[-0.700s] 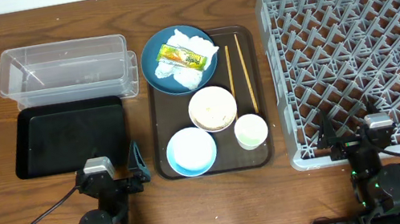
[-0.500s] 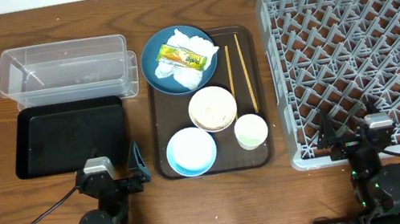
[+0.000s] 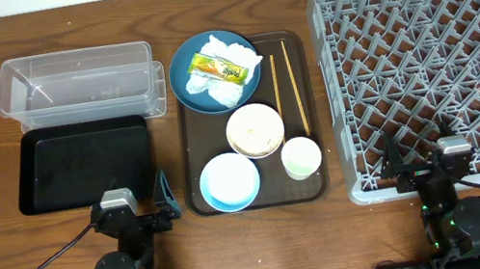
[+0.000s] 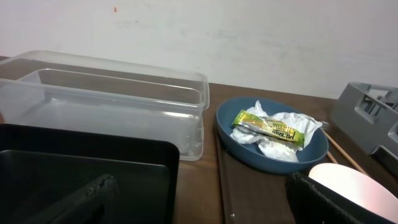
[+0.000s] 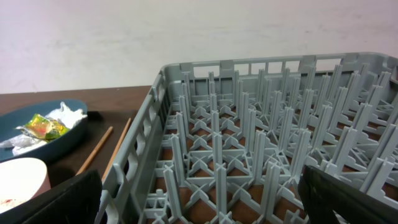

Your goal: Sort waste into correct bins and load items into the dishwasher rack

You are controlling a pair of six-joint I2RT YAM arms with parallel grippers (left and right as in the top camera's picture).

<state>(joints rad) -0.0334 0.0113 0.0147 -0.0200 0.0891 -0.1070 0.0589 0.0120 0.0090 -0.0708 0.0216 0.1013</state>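
On the brown serving tray [image 3: 191,162] a dark blue plate [image 3: 185,87] carries crumpled white tissue [image 3: 234,51] and a yellow-green wrapper [image 3: 217,68]. Below it stand a cream bowl [image 3: 255,130], a light blue bowl [image 3: 229,181] and a white cup [image 3: 301,156], with two chopsticks [image 3: 295,94] beside them. A clear tub [image 3: 75,84] and a black tray [image 3: 79,164] lie to the left, the grey rack [image 3: 433,63] to the right. My left gripper [image 3: 141,213] rests open at the black tray's near right corner. Open too, my right gripper [image 3: 426,167] sits at the rack's near edge. Neither holds anything.
The left wrist view shows the tub [image 4: 106,106], the black tray [image 4: 81,174] and the plate [image 4: 249,155] with the wrapper [image 4: 270,127]. The right wrist view looks across the rack's pegs [image 5: 249,143], with the cream bowl at the left.
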